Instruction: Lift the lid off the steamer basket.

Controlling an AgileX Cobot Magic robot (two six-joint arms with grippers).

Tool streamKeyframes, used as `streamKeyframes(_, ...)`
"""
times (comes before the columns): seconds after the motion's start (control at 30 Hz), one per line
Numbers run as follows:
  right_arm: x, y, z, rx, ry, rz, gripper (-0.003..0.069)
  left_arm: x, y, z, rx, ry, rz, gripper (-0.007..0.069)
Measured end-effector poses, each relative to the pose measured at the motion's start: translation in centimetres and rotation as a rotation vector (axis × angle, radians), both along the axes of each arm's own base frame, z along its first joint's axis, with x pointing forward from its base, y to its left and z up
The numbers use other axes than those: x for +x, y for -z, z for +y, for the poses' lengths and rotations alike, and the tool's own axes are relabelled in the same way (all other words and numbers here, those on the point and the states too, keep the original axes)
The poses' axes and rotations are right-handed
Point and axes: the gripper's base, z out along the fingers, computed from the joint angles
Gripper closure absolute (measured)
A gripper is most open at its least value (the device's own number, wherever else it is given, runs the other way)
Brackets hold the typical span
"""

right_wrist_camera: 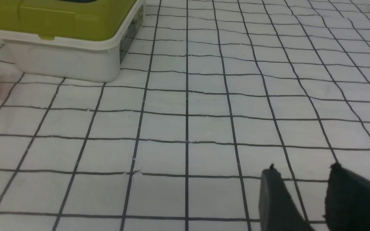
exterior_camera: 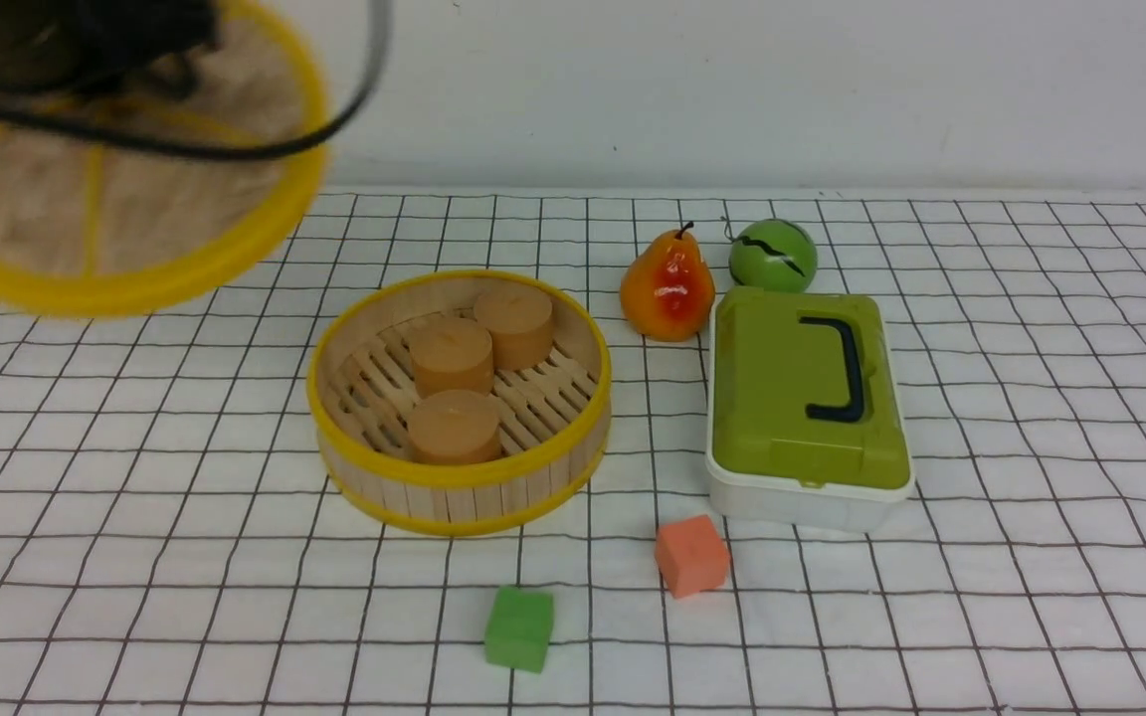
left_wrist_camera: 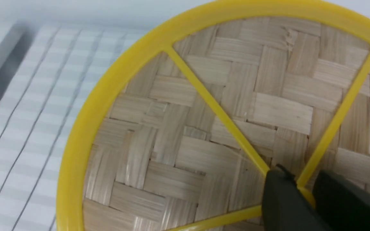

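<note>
Upper left of the front view: lid (exterior_camera: 195, 189), off basket (exterior_camera: 464, 502), left gripper (left_wrist_camera: 305, 195) pinched on its hub. Right gripper (right_wrist_camera: 303, 192) parted, nothing held. Removal looks done; next, likely lower lid level onto bare surface (exterior_camera: 135, 597).

woven matt bamboo lid (left_wrist_camera: 178, 154) with smooth yellow plastic rim, glossy pear (exterior_camera: 668, 286), wooden slatted basket (exterior_camera: 464, 487)

Place type: unclear, perhaps a lab
Surface: white, black-gridded tabletop (exterior_camera: 1031, 597)
Backdrop: plain pale wall (exterior_camera: 732, 89)
Robot grippers: 2, left (left_wrist_camera: 307, 195) and right (right_wrist_camera: 303, 192)
</note>
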Motion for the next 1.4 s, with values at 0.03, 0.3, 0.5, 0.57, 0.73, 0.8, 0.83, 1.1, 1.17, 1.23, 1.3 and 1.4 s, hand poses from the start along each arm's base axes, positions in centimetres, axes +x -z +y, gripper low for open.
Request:
streamKeyframes(0.03, 0.0, 0.0, 0.0, 0.0, 0.0, 0.0, 0.0419, 0.1, 1.3, 1.1, -0.018, -0.034, 0.015, 0.0521)
streamKeyframes(0.3, 0.0, 0.0, 0.0, 0.0, 0.0, 0.0, 0.0419, 4.1, 12.1, 5.7, -0.112, -0.134, 0.177, 0.0521)
streamKeyframes(0.5, 0.0, 0.0, 0.0, 0.0, 0.0, 0.0, 0.0419, 6.2, 17.3, 5.5, -0.138, -0.123, 0.242, 0.0521)
streamKeyframes(0.57, 0.0, 0.0, 0.0, 0.0, 0.0, 0.0, 0.0419, 6.3, 18.2, 5.5, -0.146, -0.132, 0.26, 0.0521)
streamKeyframes(0.73, 0.0, 0.0, 0.0, 0.0, 0.0, 0.0, 0.0419, 6.4, 18.1, 5.5, -0.18, -0.15, 0.262, 0.0449)
streamKeyframes(0.8, 0.0, 0.0, 0.0, 0.0, 0.0, 0.0, 0.0419, 6.3, 17.4, 5.4, -0.191, -0.155, 0.258, 0.0416)
streamKeyframes(0.83, 0.0, 0.0, 0.0, 0.0, 0.0, 0.0, 0.0419, 6.2, 16.9, 5.4, -0.192, -0.156, 0.258, 0.0404)
streamKeyframes(1.1, 0.0, 0.0, 0.0, 0.0, 0.0, 0.0, 0.0419, 0.5, 4.2, 4.4, -0.252, -0.071, 0.003, 0.0483)
streamKeyframes(1.17, 0.0, 0.0, 0.0, 0.0, 0.0, 0.0, 0.0419, -3.1, 0.0, 3.8, -0.267, -0.009, -0.113, 0.0558)
streamKeyframes(1.23, 0.0, 0.0, 0.0, 0.0, 0.0, 0.0, 0.0419, -6.9, -2.6, 3.2, -0.255, 0.054, -0.189, 0.0622)
streamKeyframes(1.3, 0.0, 0.0, 0.0, 0.0, 0.0, 0.0, 0.0419, -10.4, -3.8, 2.6, -0.24, 0.12, -0.24, 0.0637)
streamKeyframes(1.4, 0.0, 0.0, 0.0, 0.0, 0.0, 0.0, 0.0419, -15.8, -3.7, 1.7, -0.233, 0.213, -0.3, 0.0637)
